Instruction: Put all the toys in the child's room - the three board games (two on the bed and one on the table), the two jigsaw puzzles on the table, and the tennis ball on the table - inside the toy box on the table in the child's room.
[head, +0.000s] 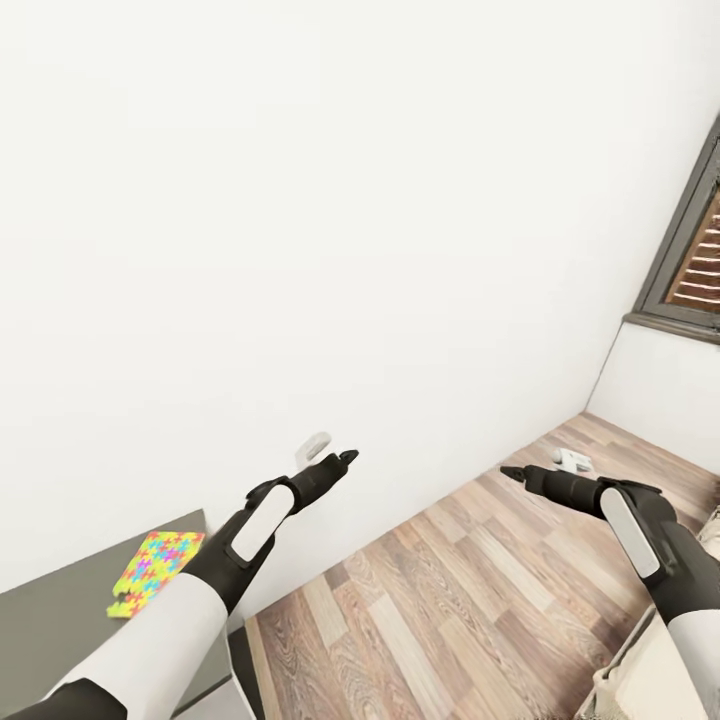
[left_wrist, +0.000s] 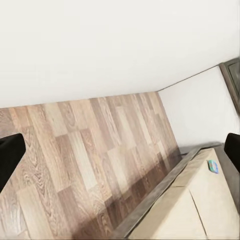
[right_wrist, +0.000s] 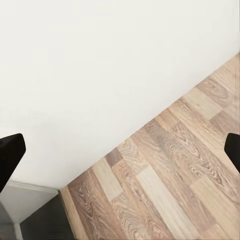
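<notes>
One jigsaw puzzle (head: 155, 572), a flat sheet of yellow, green, blue and pink pieces, lies on the corner of the grey table (head: 60, 620) at the lower left. My left gripper (head: 340, 460) hovers open in the air beyond the table's edge, above the floor, with nothing between its fingers (left_wrist: 10, 160). My right gripper (head: 510, 472) is open and empty over the wood floor, its fingertips (right_wrist: 10, 155) spread wide. The bed (left_wrist: 200, 210), with its beige mattress, carries a small flat blue-green item (left_wrist: 213, 166) too small to identify.
A white wall (head: 300, 200) stands straight ahead. The wood-plank floor (head: 450, 600) runs between table and bed. A dark-framed window (head: 690, 260) is at the right. The bed corner (head: 640, 680) sits at the lower right.
</notes>
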